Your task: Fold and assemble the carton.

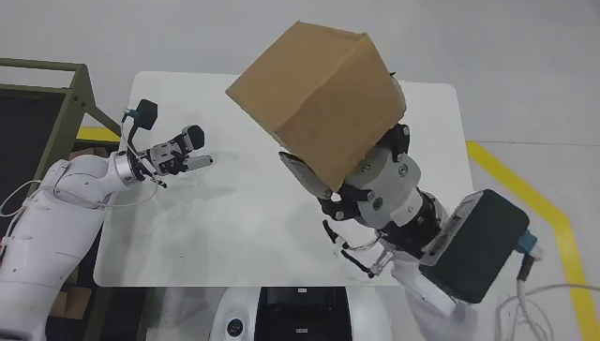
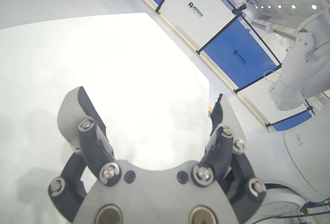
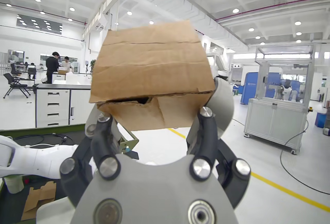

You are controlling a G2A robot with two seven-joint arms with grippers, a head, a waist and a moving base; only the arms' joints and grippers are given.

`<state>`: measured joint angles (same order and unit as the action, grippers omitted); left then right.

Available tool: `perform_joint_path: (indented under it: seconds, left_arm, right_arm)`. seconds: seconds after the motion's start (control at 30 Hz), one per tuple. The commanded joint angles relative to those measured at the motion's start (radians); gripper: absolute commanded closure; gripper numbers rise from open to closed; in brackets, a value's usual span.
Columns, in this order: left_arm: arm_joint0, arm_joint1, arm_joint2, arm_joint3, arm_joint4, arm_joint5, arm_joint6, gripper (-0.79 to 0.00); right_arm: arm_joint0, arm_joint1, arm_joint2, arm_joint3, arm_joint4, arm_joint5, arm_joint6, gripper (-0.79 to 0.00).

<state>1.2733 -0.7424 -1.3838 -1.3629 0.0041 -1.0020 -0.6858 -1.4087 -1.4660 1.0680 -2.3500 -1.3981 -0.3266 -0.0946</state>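
High above the desk (image 1: 234,238), on the robot's right, the right claw (image 1: 352,158) grips the carton (image 1: 319,97). Its grey metal fingers are clamped against two opposite sides of the box. The carton is plain brown corrugated cardboard, box-shaped and formed. It is held off the desk surface and tilted, with one corner pointing away from the robot.

In the right wrist view, the carton (image 3: 152,62) shows horizontal creases across its broad face. The flap seam nearest the right claw (image 3: 159,111) is not flush — a dark, ragged gap is open along part of it. The flap below the seam carries a diagonal crease.

To the left, well apart from the carton, the left claw (image 1: 199,149) hangs over the desk with its fingers spread and nothing between them. The left wrist view confirms this: the left claw (image 2: 150,101) has curved grey fingers faced with black ribbed pads (image 2: 89,106). Beneath it the desk (image 2: 103,55) is smooth, white and glossy — a flat slab with rounded corners.

Beyond the desk's left side stands an olive-green metal frame (image 1: 80,83). On the grey floor to the right runs a yellow stripe (image 1: 525,191).
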Motion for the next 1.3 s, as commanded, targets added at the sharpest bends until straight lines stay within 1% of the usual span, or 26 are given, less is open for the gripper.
perform_joint_path:
  seconds: [0.0, 0.13, 0.3, 0.6, 0.7, 0.8, 0.93, 1.0, 1.07, 1.17, 1.27]
  left_arm:
    - [0.0, 0.0, 0.0, 0.0, 0.0, 0.0, 0.0, -0.785]
    - [0.0, 0.0, 0.0, 0.0, 0.0, 0.0, 0.0, -0.785]
    - [0.0, 0.0, 0.0, 0.0, 0.0, 0.0, 0.0, -0.785]
    - [0.0, 0.0, 0.0, 0.0, 0.0, 0.0, 0.0, -0.785]
    - [0.0, 0.0, 0.0, 0.0, 0.0, 0.0, 0.0, -0.785]
    - [0.0, 0.0, 0.0, 0.0, 0.0, 0.0, 0.0, -0.785]
    - [0.0, 0.0, 0.0, 0.0, 0.0, 0.0, 0.0, -0.785]
    - [0.0, 0.0, 0.0, 0.0, 0.0, 0.0, 0.0, -0.785]
    - [0.0, 0.0, 0.0, 0.0, 0.0, 0.0, 0.0, -0.785]
    - [0.0, 0.0, 0.0, 0.0, 0.0, 0.0, 0.0, -0.785]
    - [0.0, 0.0, 0.0, 0.0, 0.0, 0.0, 0.0, -0.785]
  right_arm:
    - [-0.003, 0.0, -0.002, 0.0, -0.119, 0.086, -0.001, 0.0]
    - [-0.007, -0.002, -0.085, 0.0, -0.387, 0.218, 0.022, 0.0]
    - [-0.01, -0.01, -0.177, 0.0, -0.646, 0.401, 0.047, 0.0]
    - [0.029, -0.003, -0.221, 0.03, -0.893, 0.55, 0.093, 0.0]
    - [0.048, -0.001, -0.244, 0.046, -0.935, 0.579, 0.121, 0.0]
    - [0.065, 0.001, -0.26, 0.059, -0.939, 0.593, 0.137, 0.0]
    - [0.083, 0.005, -0.271, 0.067, -0.857, 0.583, 0.149, 0.0]
    - [0.086, 0.008, -0.266, 0.062, -0.775, 0.559, 0.155, 0.0]
    - [0.08, 0.012, -0.258, 0.052, -0.689, 0.509, 0.174, 0.0]
    - [0.059, 0.019, -0.235, 0.024, -0.567, 0.424, 0.238, 0.0]
    - [0.023, 0.025, -0.214, 0.003, -0.477, 0.378, 0.287, 0.0]
